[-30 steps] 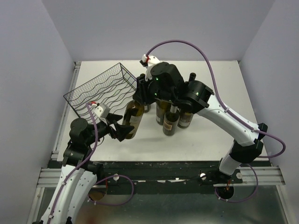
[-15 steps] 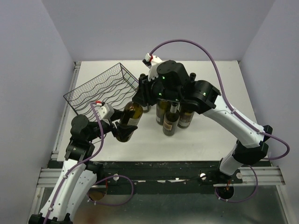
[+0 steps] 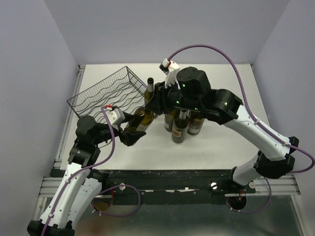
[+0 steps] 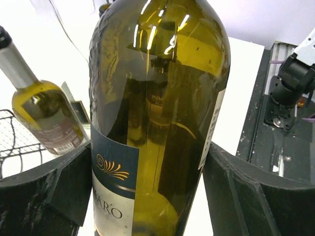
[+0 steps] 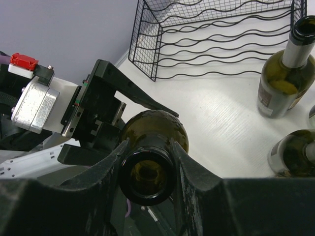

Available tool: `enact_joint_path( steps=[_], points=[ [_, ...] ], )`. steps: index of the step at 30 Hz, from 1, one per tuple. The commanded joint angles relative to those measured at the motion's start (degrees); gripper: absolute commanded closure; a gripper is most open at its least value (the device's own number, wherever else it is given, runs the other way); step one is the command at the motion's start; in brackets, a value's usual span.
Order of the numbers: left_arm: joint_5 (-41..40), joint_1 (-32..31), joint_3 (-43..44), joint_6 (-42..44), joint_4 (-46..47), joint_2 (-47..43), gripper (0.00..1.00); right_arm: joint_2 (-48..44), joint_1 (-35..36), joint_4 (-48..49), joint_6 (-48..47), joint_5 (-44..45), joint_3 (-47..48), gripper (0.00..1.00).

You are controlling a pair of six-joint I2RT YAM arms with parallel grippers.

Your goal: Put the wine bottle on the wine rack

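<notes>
The wine bottle [image 3: 139,122], olive-green glass with a blue and white label, hangs tilted above the table, base toward the near left and neck toward the far right. My left gripper [image 3: 129,132] is shut on its lower body; in the left wrist view the bottle [image 4: 157,98] fills the space between the black fingers [image 4: 47,191]. My right gripper [image 3: 153,102] is shut on the neck; in the right wrist view the open mouth [image 5: 146,178] sits between the jaws. The black wire wine rack [image 3: 106,93] stands at the far left, just behind the bottle, and shows in the right wrist view [image 5: 216,29].
Several more bottles stand in a cluster [image 3: 179,129] under the right arm. One open bottle [image 3: 150,86] stands by the rack's right end, also in the right wrist view [image 5: 284,73] and the left wrist view [image 4: 42,115]. A black rail [image 3: 162,177] runs along the table's near edge.
The left gripper has closed round the bottle's lower body. The bottle has tipped a little further, its neck still held by the right gripper.
</notes>
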Motion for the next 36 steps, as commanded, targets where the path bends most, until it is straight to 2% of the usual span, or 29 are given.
enact_joint_path(
  steps=[1, 8, 11, 16, 20, 24, 27, 32, 36],
  points=[
    [-5.05, 0.08, 3.71, 6.9, 0.75, -1.01, 1.0, -4.87, 0.81, 4.39, 1.53, -5.38, -1.1, 0.9],
    [-5.93, -0.18, 4.77, 20.25, 2.78, -4.0, 1.0, -5.31, 0.9, 2.9, 0.56, -5.02, -1.1, 0.57],
    [-7.68, -0.27, 4.16, 26.14, 3.75, -5.41, 1.0, -6.36, 0.81, 3.94, -0.32, -4.93, -2.85, 0.29],
    [-10.32, -0.27, 3.54, 35.37, 5.41, -6.99, 1.0, -6.63, 0.9, 3.78, -2.08, -6.86, -3.74, 0.07],
    [-10.94, -0.36, 3.36, 44.51, 4.72, -7.43, 1.0, -5.58, 0.9, 0.79, -3.83, -4.76, -1.55, 0.0],
    [-11.29, -0.45, 4.07, 53.3, 2.95, -6.99, 1.0, -3.91, 0.81, -2.54, -6.64, -5.37, 1.08, 0.0],
    [-8.49, -0.36, 3.63, 62.96, 1.21, -6.64, 1.0, -1.54, 0.81, -7.98, -10.77, -6.34, 4.16, 0.0],
    [-7.78, -0.45, 5.82, 68.08, -1.87, -5.32, 1.0, 2.33, 0.9, -14.41, -14.47, -1.07, 5.58, 0.0],
    [-8.13, -0.8, 6.96, 71.51, -3.63, -4.44, 1.0, 4.35, 0.81, -15.12, -15.17, -1.32, 4.17, 0.0]
  ],
)
